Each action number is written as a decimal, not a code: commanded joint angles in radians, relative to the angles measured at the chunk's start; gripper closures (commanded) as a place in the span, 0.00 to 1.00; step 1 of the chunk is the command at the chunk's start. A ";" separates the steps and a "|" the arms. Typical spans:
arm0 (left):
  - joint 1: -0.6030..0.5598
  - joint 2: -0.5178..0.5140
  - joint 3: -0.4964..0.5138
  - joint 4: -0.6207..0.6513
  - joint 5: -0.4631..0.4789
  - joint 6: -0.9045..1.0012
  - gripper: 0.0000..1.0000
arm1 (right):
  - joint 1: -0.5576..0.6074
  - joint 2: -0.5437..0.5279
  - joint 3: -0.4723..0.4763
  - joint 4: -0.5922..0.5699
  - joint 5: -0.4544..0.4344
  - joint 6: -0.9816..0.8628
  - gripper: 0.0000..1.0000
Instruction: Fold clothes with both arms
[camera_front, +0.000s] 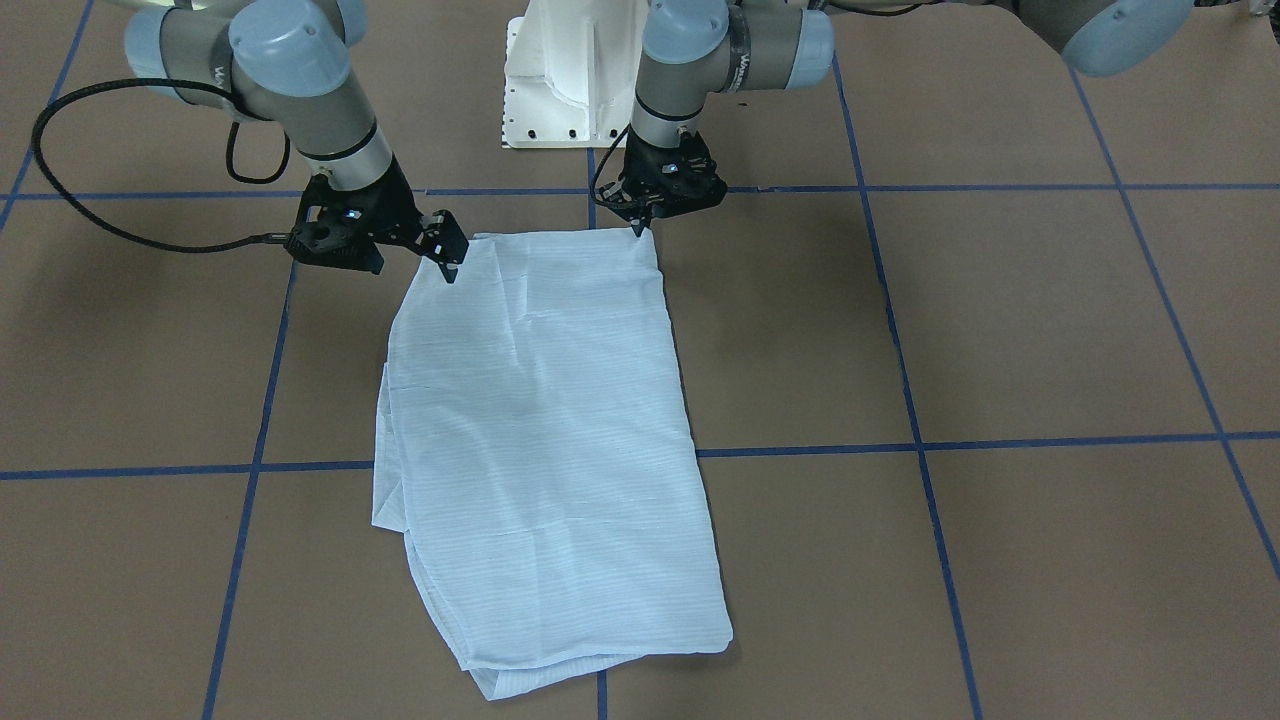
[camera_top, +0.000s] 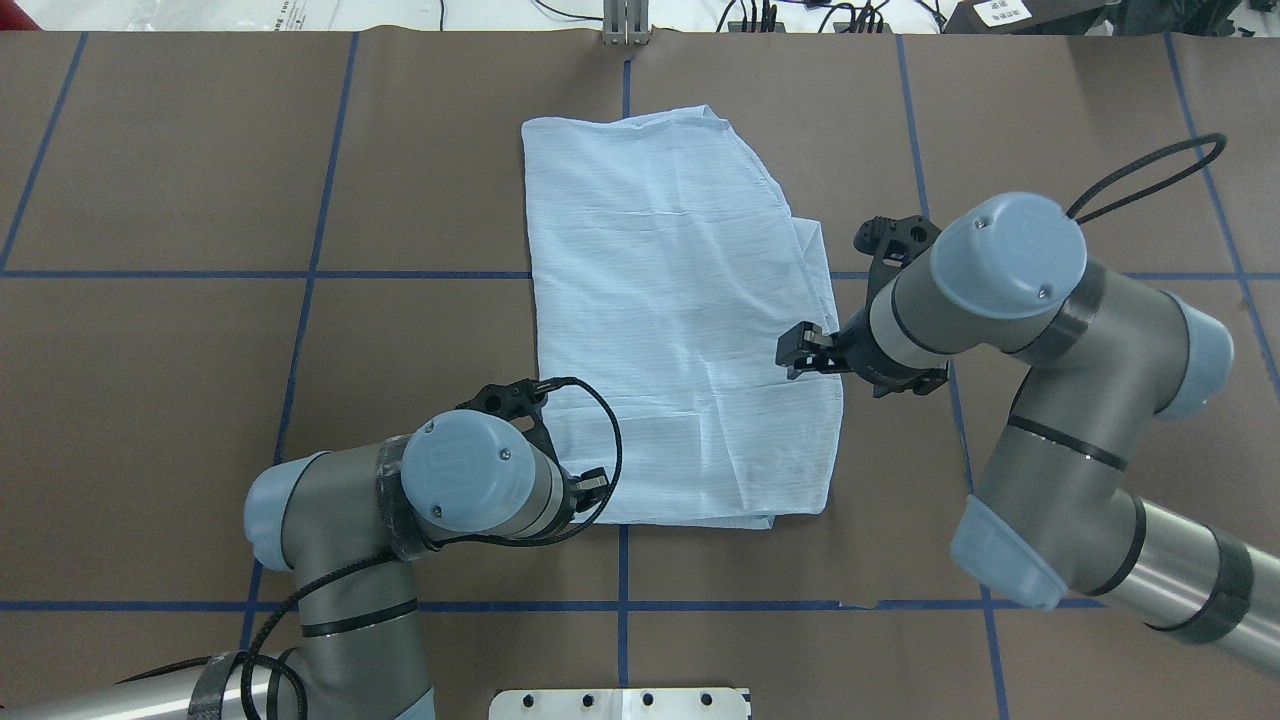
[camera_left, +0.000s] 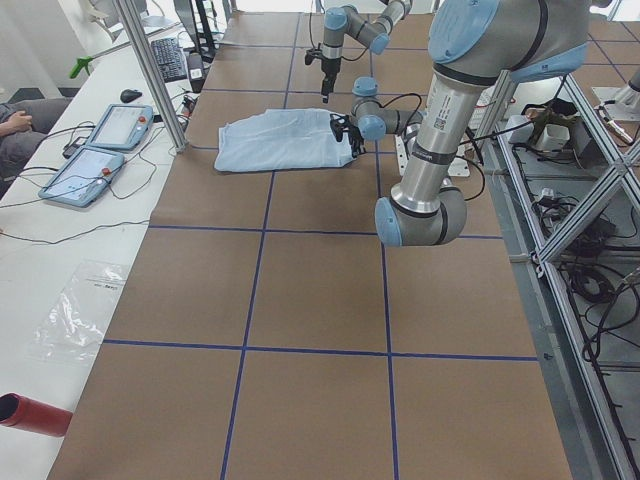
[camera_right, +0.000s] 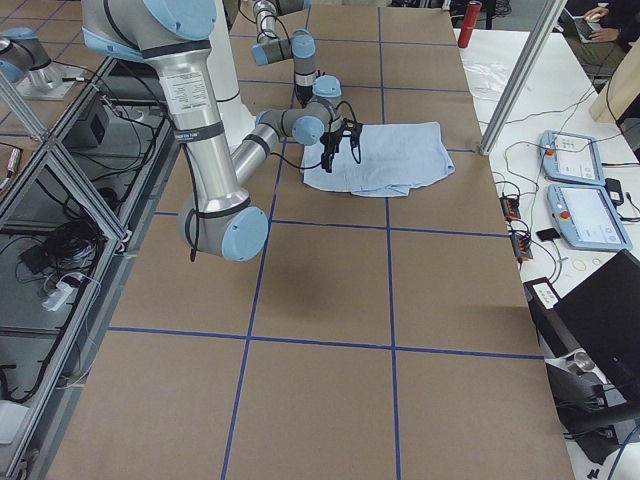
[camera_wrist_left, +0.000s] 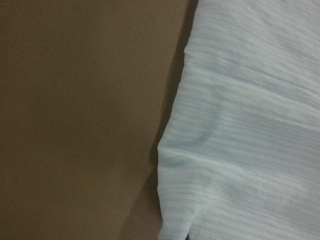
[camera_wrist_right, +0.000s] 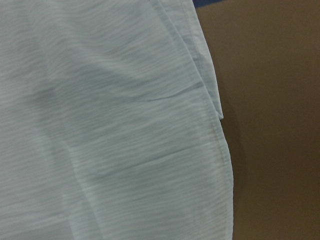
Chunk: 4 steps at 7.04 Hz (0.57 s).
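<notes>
The shirt (camera_front: 550, 420) lies nearest, its hem end reaching toward the operators' edge of the table (camera_front: 1000, 330) and its other end lying near the robot's edge, roughly midway between the two table ends; it rests flat as one long, narrow panel, with no sleeve, collar or button showing, and stacked layer edges peeking out along its right side and at the far end.

Going left to right in the overhead view: the left gripper (camera_front: 640, 228) stands at the shirt's near left corner, its tips looking pressed together to a single point right at the cloth's edge; whether any fabric is caught between them I cannot tell; its wrist view shows only that corner and bare table beside it. The right gripper (camera_front: 450, 268) hangs over the shirt's right edge, a little farther from the robot's edge than the other; whether its fingers are spread or together I cannot tell, but they do not touch the cloth.

By my reading the lengthwise folds are done, since the sleeves seem tucked inside; what is left is the crosswise folding, carrying one end over toward the other, and a final tidy; both grippers seem placed to take the near end for that.
</notes>
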 joint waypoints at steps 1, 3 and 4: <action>-0.001 0.001 -0.014 0.016 0.000 0.000 1.00 | -0.130 0.003 0.001 -0.009 -0.108 0.197 0.00; 0.002 0.001 -0.014 0.016 0.000 -0.001 1.00 | -0.190 -0.012 -0.008 -0.012 -0.130 0.326 0.00; 0.002 -0.002 -0.014 0.016 0.000 -0.001 1.00 | -0.214 -0.014 -0.012 -0.014 -0.140 0.342 0.00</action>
